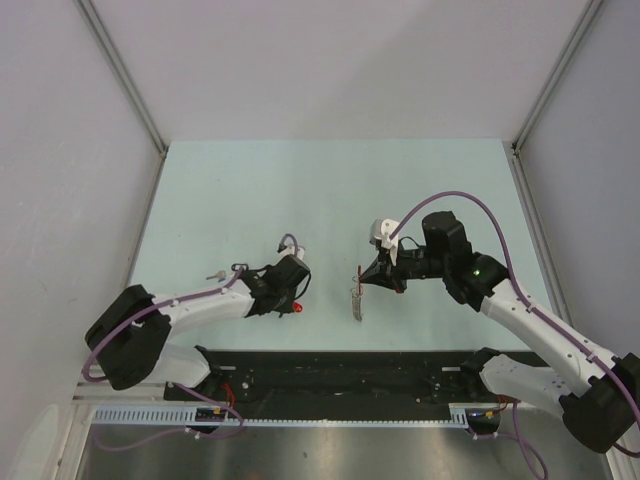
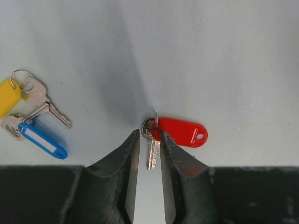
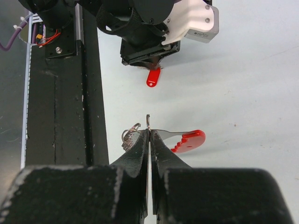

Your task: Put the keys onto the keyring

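Nearest, your left gripper (image 2: 150,135) sits low over the tabletop (image 2: 210,56), its fingers straddling the blade of the red-tagged key (image 2: 180,131). The jaws are narrow, but you cannot tell whether they pinch it. Off to its left, the yellow- and blue-tagged keys (image 2: 32,116) lie together on the tabletop. Farther across, your right gripper (image 3: 149,133) is clenched on the keyring (image 3: 189,140), red band out one side, grey strip the other.

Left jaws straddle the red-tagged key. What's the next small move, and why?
Probably close the left gripper on the red-tagged key: its blade lies between the jaws, not visibly pinched, flat on the table. The right gripper holds the keyring clamped, ready.
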